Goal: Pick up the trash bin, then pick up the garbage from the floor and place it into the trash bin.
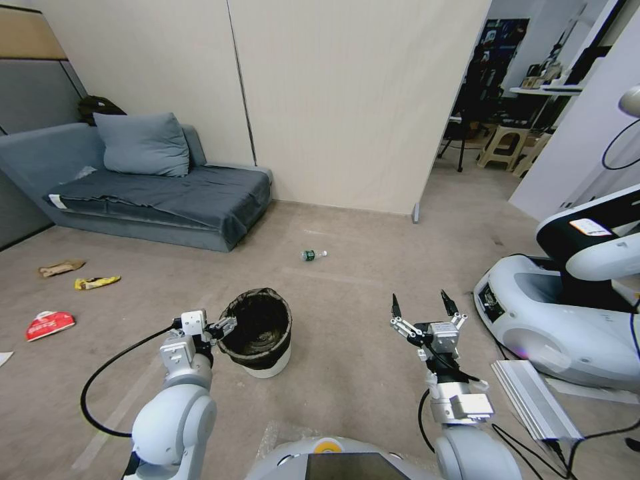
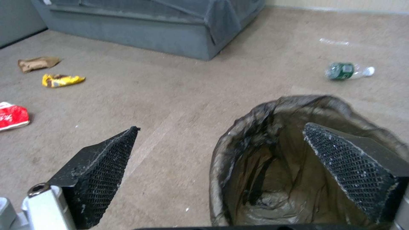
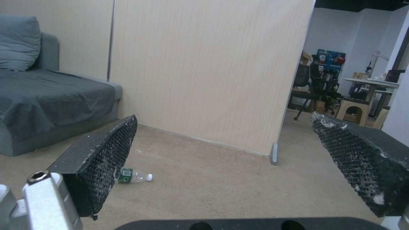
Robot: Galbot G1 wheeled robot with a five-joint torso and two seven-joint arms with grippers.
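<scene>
Trash bin (image 1: 257,331) rim between left hand (image 1: 223,328) fingers

Bare floor (image 1: 347,320) ahead of right tool (image 1: 427,308); bin (image 1: 259,330) rim sits between left tool (image 1: 223,327) fingers.

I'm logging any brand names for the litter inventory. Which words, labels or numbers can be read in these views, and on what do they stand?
No text can be read as words.
Clear plastic bottle: green label with a small pale mark, too blurred to read.
Red-white snack packet: white lettering, too blurred to read.
Yellow snack packet: dark print, unreadable.
Second robot at right: orange-white sticker on its arm, too small to read.
</scene>
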